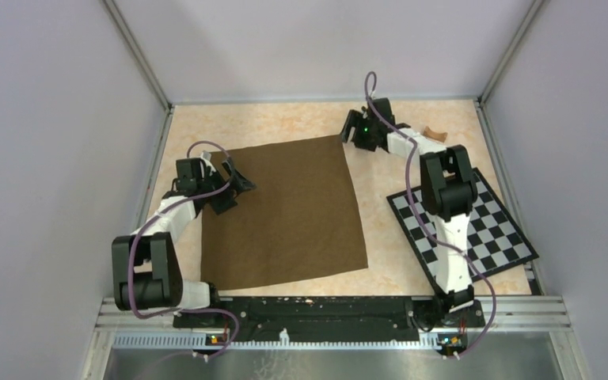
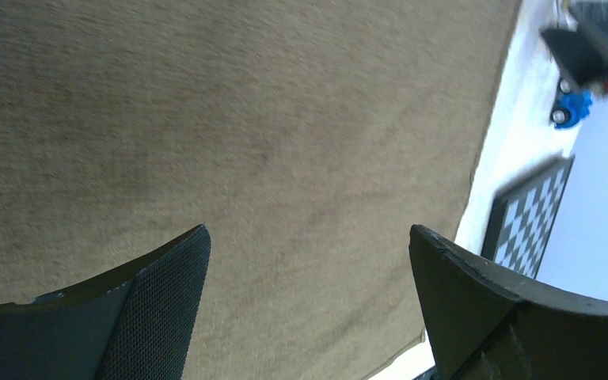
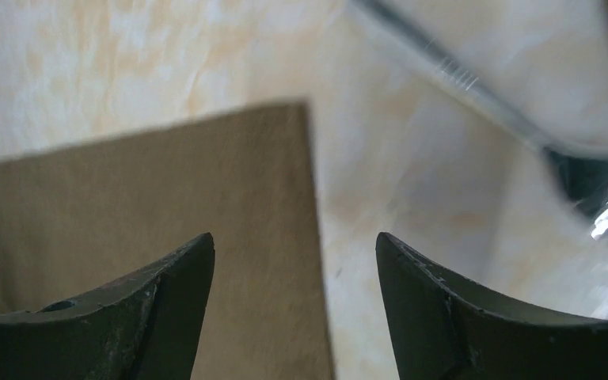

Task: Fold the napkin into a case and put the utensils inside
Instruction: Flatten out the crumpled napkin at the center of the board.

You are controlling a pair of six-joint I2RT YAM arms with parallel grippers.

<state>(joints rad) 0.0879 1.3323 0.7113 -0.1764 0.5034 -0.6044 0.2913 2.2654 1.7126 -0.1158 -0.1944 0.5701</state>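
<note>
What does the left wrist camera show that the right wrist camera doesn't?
Only left wrist: the blue toy car and the checkered board beyond the napkin. Only right wrist: a blurred metal bar. Both: the flat brown napkin framed by open fingers, left gripper and right gripper alike.

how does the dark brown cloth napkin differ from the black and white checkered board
The dark brown cloth napkin is plain and one colour; the black-and-white checkered board is patterned in small squares. The napkin is clearly the larger of the two. The napkin lies mid-table, while the board sits near the right edge. Both lie flat on the table, four-sided and turned at a slant.
</note>
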